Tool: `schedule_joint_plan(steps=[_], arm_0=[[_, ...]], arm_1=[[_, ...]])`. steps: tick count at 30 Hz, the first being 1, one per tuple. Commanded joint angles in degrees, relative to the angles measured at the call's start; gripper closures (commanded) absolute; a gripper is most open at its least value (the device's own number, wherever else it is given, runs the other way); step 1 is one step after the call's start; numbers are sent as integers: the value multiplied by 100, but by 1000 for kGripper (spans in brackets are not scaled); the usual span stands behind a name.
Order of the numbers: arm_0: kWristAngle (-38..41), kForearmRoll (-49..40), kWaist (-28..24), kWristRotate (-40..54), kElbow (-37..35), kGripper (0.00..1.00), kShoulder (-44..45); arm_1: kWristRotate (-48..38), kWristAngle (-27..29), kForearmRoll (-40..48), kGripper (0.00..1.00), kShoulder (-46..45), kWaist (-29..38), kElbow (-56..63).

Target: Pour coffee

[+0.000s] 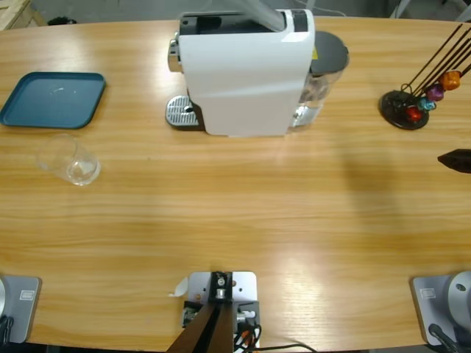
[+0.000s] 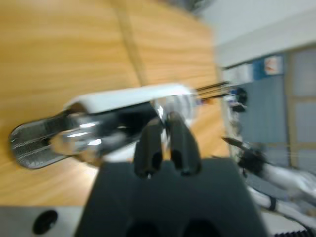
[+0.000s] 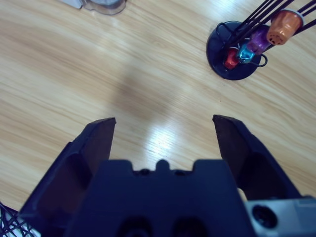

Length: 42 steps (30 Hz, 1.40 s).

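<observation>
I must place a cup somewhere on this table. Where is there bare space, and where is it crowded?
Bare wood runs across the table in front of the coffee machine, from the clear glass rightward. Another gap lies between the machine and the capsule stand. The left end is crowded by the blue tray and glass.

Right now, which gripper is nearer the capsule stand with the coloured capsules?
Right. The right gripper, jaws open, hovers over bare table close beside the capsule stand. The left gripper, jaws shut, is at the coffee machine, with the stand far beyond it.
</observation>
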<state>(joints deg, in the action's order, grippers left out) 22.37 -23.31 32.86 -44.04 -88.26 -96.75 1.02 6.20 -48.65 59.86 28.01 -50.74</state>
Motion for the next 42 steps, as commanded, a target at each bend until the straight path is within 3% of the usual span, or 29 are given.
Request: schedule_joint_plan(steps=[1, 2, 3, 4, 5, 6, 10, 15, 19, 22, 29, 35, 42], arm_0=[[288, 199, 79, 14, -174, 1000, 293], [300, 211, 112, 123, -153, 1000, 305], [303, 213, 142, 364, -122, 890, 321], [303, 213, 188, 802, -69, 439, 337], [281, 206, 265, 1379, 3, 124, 378], [207, 204, 348, 1918, 117, 24, 457], [-472, 162, 699, 3817, 847, 4, 1140], [-1634, 0, 905, 5262, 2225, 4, 2202], [-2017, -1385, 898, 6311, 2522, 4, 2879], [-2010, -1817, 898, 6394, 2918, 4, 3292], [-2012, -1800, 898, 5949, 3202, 4, 3663], [-2008, -1777, 898, 5863, 3139, 4, 3621], [-1975, -1694, 898, 5863, 2751, 4, 3206]], arm_1=[[39, -54, 15, 117, -31, 64, 73], [39, -48, 22, 115, -48, 64, 73], [39, -48, 22, 115, -55, 64, 77], [39, -48, 22, 115, -62, 66, 79], [39, -48, 22, 115, -69, 64, 82], [39, -43, 22, 107, -73, 66, 82], [0, -33, 52, 11, -87, 64, 72], [-186, 147, 303, 13, -127, 55, 28], [-369, 342, 433, 18, -206, -230, 28], [-863, 581, 748, 29, -219, -959, 159], [-1341, 1033, 2187, 110, 446, -1177, 841], [-1534, 997, 3425, 105, 579, -1428, 1856], [-1341, 576, 4527, 105, 600, -1675, 2395]])
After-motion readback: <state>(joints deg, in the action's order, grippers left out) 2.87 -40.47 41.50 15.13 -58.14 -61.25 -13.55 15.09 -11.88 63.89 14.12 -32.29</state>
